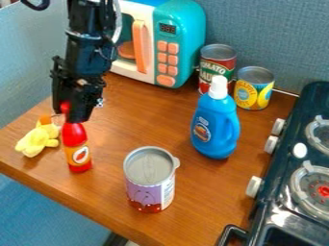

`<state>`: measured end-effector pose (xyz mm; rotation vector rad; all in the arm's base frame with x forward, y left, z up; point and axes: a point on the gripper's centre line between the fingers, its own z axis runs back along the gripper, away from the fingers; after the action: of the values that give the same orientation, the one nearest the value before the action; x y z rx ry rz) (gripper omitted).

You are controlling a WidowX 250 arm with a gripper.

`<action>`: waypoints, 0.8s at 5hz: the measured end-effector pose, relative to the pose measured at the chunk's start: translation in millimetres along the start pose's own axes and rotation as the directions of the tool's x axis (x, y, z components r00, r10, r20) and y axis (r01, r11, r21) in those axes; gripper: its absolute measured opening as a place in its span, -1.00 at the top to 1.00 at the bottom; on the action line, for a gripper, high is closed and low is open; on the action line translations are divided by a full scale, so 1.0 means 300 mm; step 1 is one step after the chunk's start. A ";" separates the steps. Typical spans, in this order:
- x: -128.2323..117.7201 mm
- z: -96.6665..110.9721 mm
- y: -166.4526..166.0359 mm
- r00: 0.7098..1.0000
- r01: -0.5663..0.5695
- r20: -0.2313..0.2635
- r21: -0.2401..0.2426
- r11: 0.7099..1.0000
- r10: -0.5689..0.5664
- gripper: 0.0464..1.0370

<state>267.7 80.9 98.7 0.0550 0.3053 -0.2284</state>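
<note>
One red bottle (75,139) is seen at the left of the table (170,127), under the black arm (88,53). Its long axis is near vertical: cap end up, base down at the table top. The orange label (80,154) is turned toward the camera. The upper end is enclosed by the pincer (70,115), which is pointed downward and closed to about the cap's width; part of the red cap is seen between its fingers.

Just beside the bottle, on the left, a yellow soft toy (38,140) is noted. To the right, nearer the camera, a purple can (149,185) is stood upright. Farther right, a blue bottle (216,127) with a white cap is also upright. Behind it, two food cans (217,69) are placed near a toy microwave (181,29). The table's right side is bordered by a dark stove (289,144).
</note>
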 end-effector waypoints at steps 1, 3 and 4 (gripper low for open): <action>-0.007 0.014 -0.003 1.000 -0.004 0.015 0.003 1.000 0.004 -0.87; -0.062 0.095 -0.006 0.994 -0.018 0.104 -0.022 1.000 0.020 -0.93; -0.033 0.148 -0.032 0.985 0.016 0.174 -0.064 0.998 -0.004 -0.93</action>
<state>269.4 69.8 143.9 -0.0309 0.1394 -0.2314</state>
